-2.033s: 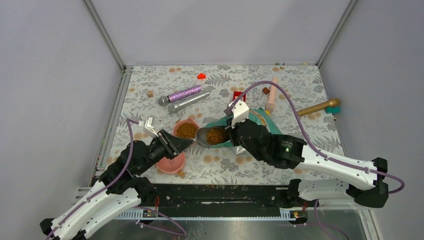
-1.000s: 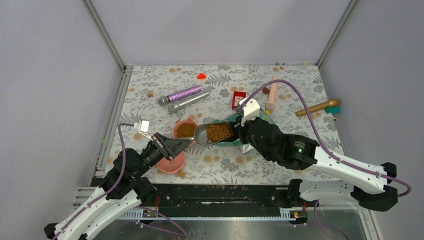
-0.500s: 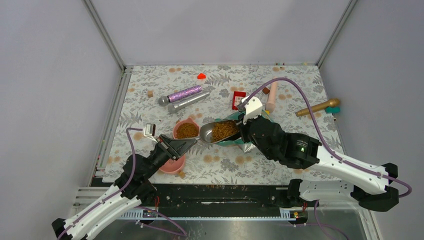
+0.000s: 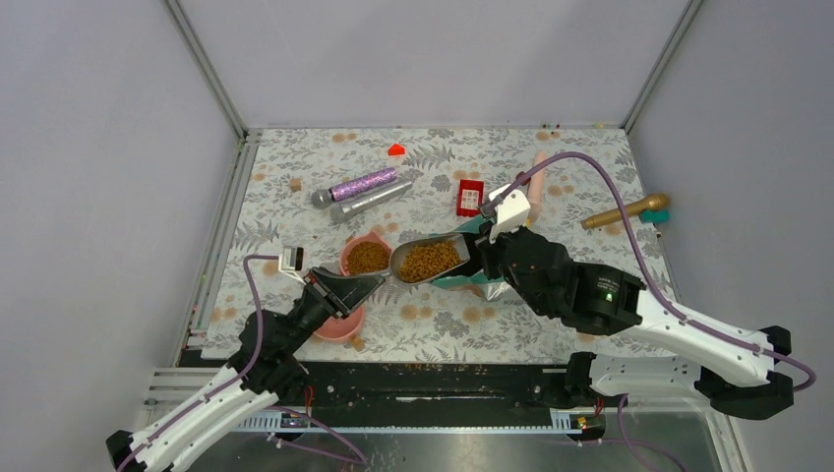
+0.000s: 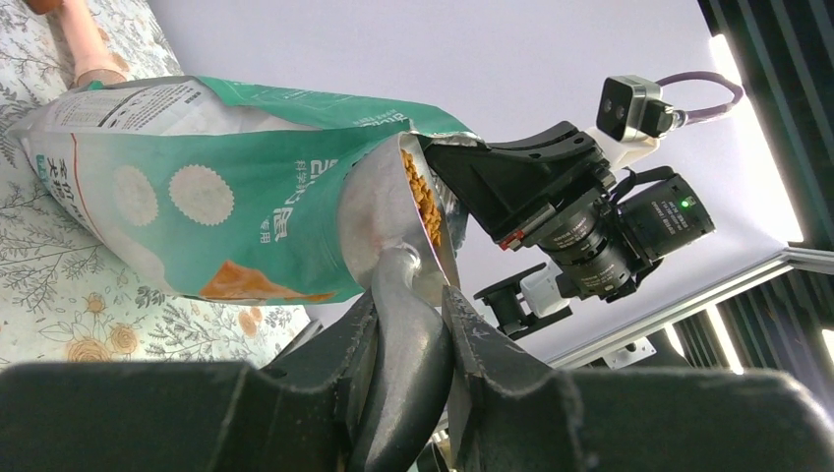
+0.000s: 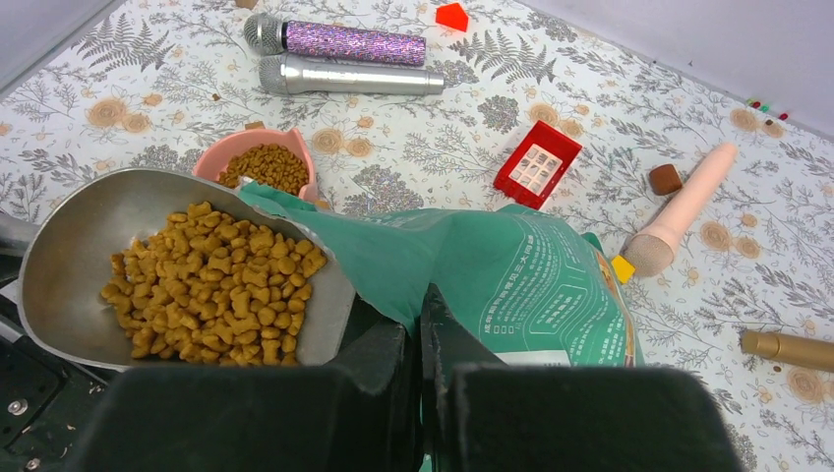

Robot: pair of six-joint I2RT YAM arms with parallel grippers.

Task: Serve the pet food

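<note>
A purple glitter microphone [image 4: 362, 185] and a silver microphone [image 4: 372, 201] lie side by side, left of centre on the floral cloth [image 4: 285, 236]. A red block [image 4: 396, 149] sits beyond them. Far right: a red tile [image 4: 470, 197], peach microphone [image 6: 684, 206], gold microphone [image 4: 625, 210] and, seemingly, a teal block [image 4: 657, 215].

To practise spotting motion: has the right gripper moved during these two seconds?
Yes. The right gripper, shut on the pouch, shifted rightward: the red tile, earlier partly hidden behind it, now shows whole.

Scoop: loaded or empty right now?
Loaded. The metal scoop holds a pile of brown kibble in its bowl, plain in the right wrist view, at the mouth of the pouch. The left hand grips its handle.
</note>
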